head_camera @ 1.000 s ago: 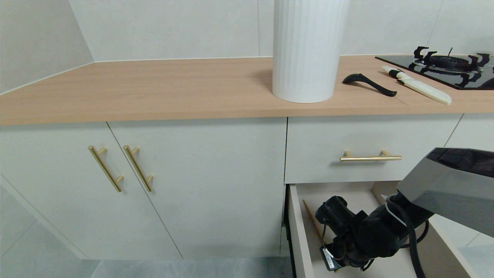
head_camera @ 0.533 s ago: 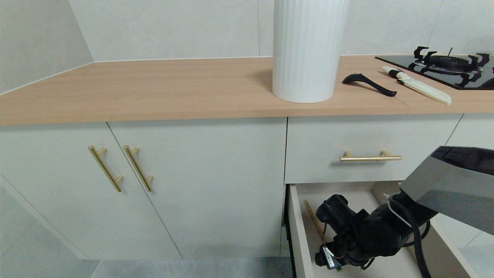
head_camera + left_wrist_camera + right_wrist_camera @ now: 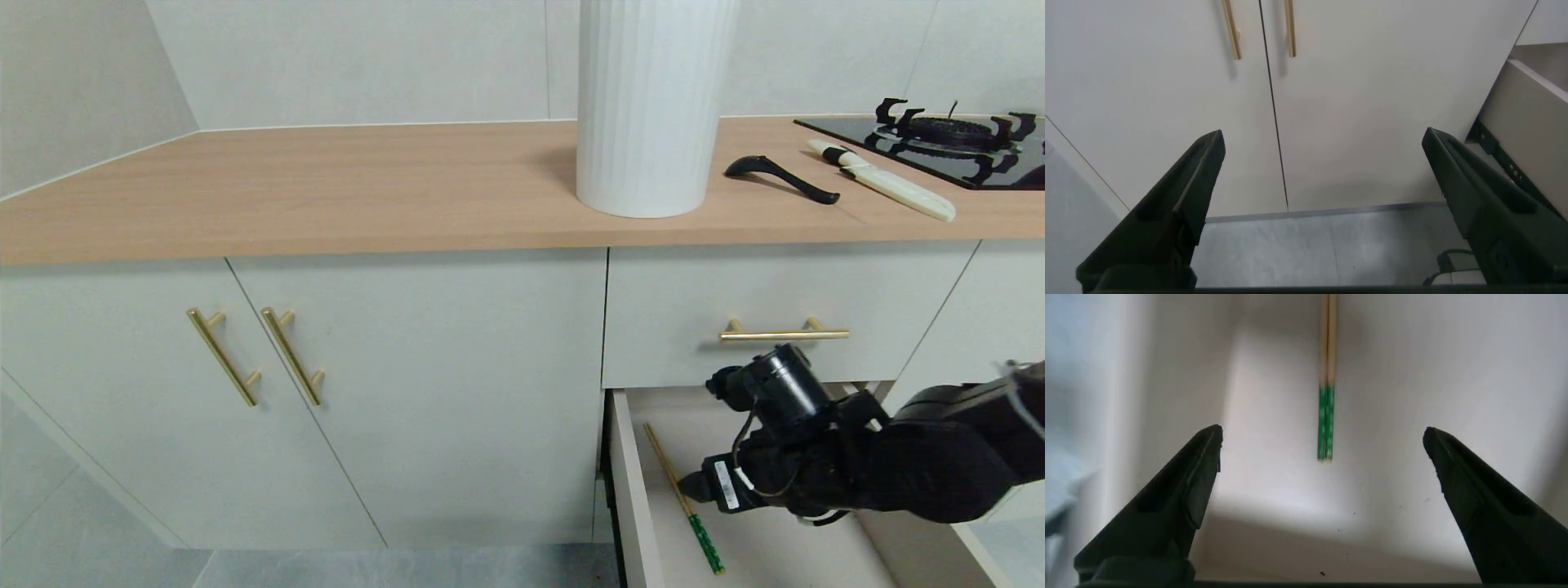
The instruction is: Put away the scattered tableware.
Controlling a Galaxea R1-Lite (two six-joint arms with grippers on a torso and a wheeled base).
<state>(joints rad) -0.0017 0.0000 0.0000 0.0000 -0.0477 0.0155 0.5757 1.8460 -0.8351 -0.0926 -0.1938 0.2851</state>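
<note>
Chopsticks [image 3: 665,465] lie in the open drawer [image 3: 633,490], under an empty right gripper [image 3: 1321,449].
The right gripper hangs above the drawer with its fingers spread and nothing between them; the chopsticks lie flat below it, running along the drawer's depth beside its left wall. The black spoon [image 3: 780,177] and the knife [image 3: 886,181] lie on the surface [image 3: 326,188], higher than this gripper and farther back, both slanting from back-left to front-right. The right arm looks the nearer one; the left gripper [image 3: 1321,139], also spread and empty, faces the cabinet doors low down.
</note>
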